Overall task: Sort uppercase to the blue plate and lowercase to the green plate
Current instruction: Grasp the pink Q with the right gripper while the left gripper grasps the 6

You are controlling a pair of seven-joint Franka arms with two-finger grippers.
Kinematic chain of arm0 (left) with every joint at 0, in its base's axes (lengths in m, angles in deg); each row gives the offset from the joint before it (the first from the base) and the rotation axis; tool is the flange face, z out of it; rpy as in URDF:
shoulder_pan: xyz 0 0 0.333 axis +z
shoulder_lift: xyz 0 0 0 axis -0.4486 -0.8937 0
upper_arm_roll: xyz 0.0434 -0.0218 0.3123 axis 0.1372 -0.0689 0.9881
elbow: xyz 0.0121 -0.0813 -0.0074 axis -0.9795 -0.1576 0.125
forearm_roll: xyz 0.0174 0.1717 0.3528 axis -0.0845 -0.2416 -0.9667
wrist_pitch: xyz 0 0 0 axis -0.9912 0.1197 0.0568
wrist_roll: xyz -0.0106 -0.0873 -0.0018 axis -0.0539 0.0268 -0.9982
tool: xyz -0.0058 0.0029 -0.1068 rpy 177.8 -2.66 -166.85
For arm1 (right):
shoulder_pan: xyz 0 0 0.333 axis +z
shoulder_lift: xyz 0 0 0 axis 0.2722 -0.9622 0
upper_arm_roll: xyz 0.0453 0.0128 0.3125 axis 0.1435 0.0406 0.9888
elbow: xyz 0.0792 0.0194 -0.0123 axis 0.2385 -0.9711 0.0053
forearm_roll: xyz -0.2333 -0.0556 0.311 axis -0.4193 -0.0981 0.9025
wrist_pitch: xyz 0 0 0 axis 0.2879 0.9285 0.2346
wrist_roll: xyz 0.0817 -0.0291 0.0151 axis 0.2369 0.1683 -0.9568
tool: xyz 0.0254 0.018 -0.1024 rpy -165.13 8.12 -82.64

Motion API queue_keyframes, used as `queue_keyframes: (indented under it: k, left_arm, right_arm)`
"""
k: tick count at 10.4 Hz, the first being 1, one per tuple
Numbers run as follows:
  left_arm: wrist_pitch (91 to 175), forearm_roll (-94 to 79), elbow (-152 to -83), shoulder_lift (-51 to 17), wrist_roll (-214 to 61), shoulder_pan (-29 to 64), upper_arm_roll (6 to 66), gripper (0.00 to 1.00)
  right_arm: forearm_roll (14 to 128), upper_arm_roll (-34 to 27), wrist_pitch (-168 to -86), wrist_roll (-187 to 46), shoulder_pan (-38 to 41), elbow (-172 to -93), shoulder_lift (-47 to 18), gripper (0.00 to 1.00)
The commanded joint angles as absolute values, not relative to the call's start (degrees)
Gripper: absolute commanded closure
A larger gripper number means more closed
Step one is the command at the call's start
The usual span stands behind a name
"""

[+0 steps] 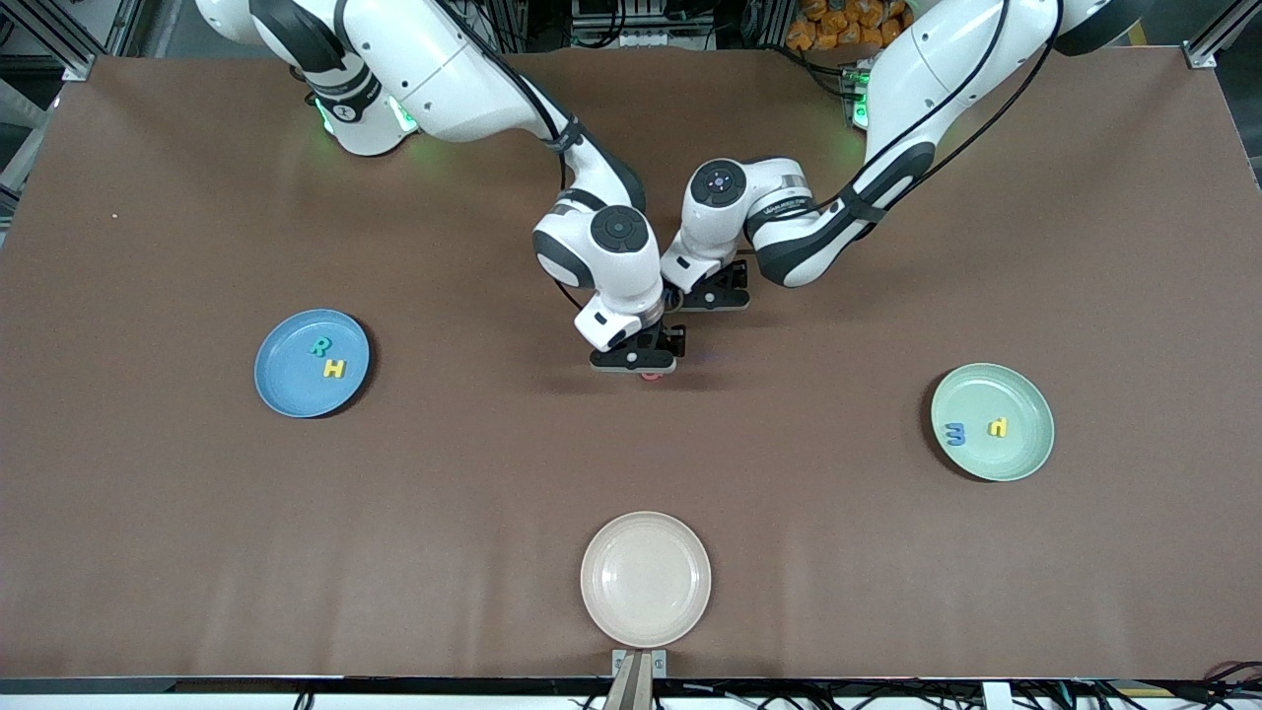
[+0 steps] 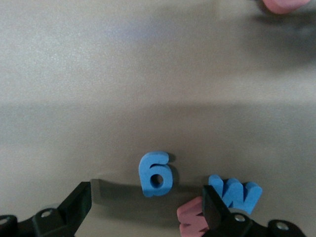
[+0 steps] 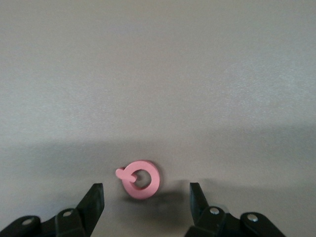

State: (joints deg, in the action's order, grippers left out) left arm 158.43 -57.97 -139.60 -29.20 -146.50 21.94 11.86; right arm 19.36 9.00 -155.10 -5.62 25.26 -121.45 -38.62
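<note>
Front view: brown table [image 1: 197, 552], both arms reaching to the middle. Blue plate [image 1: 286, 380] toward the right arm's end, teal R [image 1: 320, 346] and yellow H [image 1: 334, 369] already on it. Green plate [image 1: 1020, 449] toward the left arm's end holds a blue m [image 1: 954, 433] and a yellow p-like letter [image 1: 999, 427]. Cream plate [image 1: 646, 611] sits nearest the camera, nothing on it. Right gripper [image 1: 639, 363] hangs low over a red round letter [image 1: 650, 376] that just peeks out beneath it. Left gripper [image 1: 712, 296] sits just beside it, over the table's middle.

Left wrist view: left gripper [image 2: 148, 210] fingers spread wide, nothing between them. Blue g [image 2: 156, 173] lies flat between the fingers. Blue M [image 2: 237, 193] and the red m-like letter [image 2: 191, 222] touch or overlap beside one finger. A pink blur at the frame corner is probably the red round letter [image 2: 284, 5].

Right wrist view: right gripper [image 3: 147, 200] fingers apart, empty, straddling the red round letter [image 3: 140, 179], which lies flat on the table with its hole showing.

Handling, judged: foam, so very light, soft, squashes a bit, not fragile, grippy not slick. It's thin, so the fingers need to come down nearly to the table. Pinch across the outer rim of the ring, clear of the little tail. It belongs on the blue plate; blue g goes to green.
</note>
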Motion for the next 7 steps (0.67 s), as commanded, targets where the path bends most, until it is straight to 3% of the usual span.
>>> queue_keyframes:
  k: [1,5,6,7]
  left_arm:
    - [158.7,-59.1,-137.7,-30.5,-145.9,21.3,12.5,0.0]
    - [158.5,-59.1,-137.8,-30.5,-145.9,21.6,13.0,0.0]
    - [158.5,-59.1,-137.9,-30.5,-145.8,22.2,13.0,0.0]
    - [158.5,-59.1,-138.0,-30.4,-145.8,22.5,13.0,0.0]
  right_arm:
    - [17.2,9.1,-156.6,-4.3,26.5,-119.6,-41.1,0.25]
    - [17.4,9.1,-157.1,-4.2,26.8,-119.5,-42.0,0.36]
    - [17.3,9.1,-157.1,-4.3,26.8,-119.5,-42.1,0.45]
    - [17.3,9.1,-157.2,-4.4,26.7,-119.5,-42.1,0.46]
